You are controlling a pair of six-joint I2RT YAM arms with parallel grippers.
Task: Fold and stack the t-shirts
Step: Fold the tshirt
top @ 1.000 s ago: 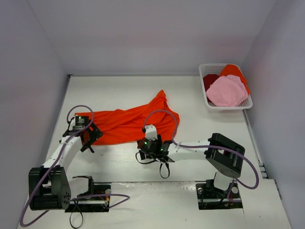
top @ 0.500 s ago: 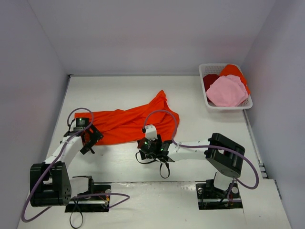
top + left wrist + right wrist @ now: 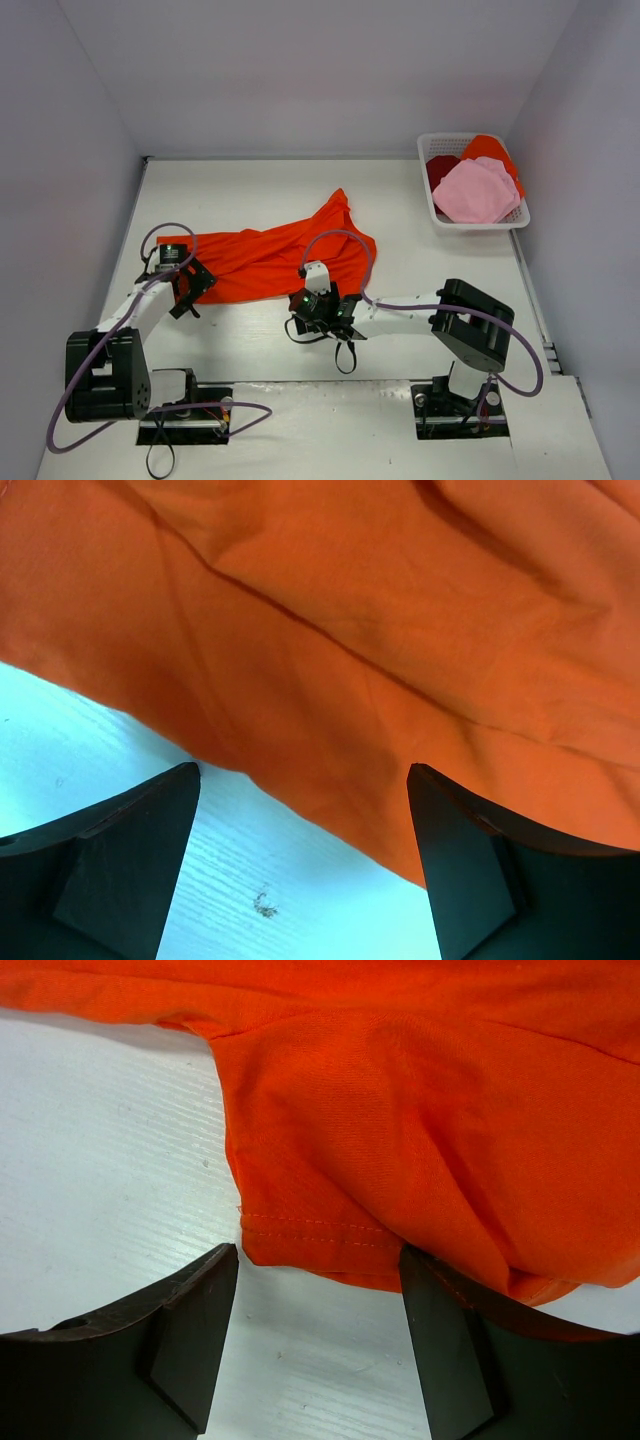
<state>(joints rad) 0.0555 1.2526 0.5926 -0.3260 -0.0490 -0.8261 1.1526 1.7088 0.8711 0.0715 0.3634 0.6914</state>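
A large orange-red t-shirt [image 3: 270, 255] lies crumpled on the white table, left of centre. My left gripper [image 3: 190, 284] sits at its near-left edge. In the left wrist view the left gripper [image 3: 305, 780] is open, with the orange-red t-shirt [image 3: 380, 630] edge running across just past its tips. My right gripper [image 3: 320, 302] is at the shirt's near-right corner. Up close the right gripper [image 3: 318, 1255] is open, and the stitched hem [image 3: 310, 1235] lies between its fingertips. More t-shirts are piled in a basket: pink [image 3: 475, 192], dark red [image 3: 440, 170] and orange [image 3: 490, 150].
The white lattice basket [image 3: 436, 212] stands at the far right of the table [image 3: 250, 340]. Grey walls close in the table on the left, back and right. Purple cables loop over both arms.
My left arm has shifted slightly along the shirt's near-left edge. The right arm has stayed almost still at the hem. The shirt has not moved.
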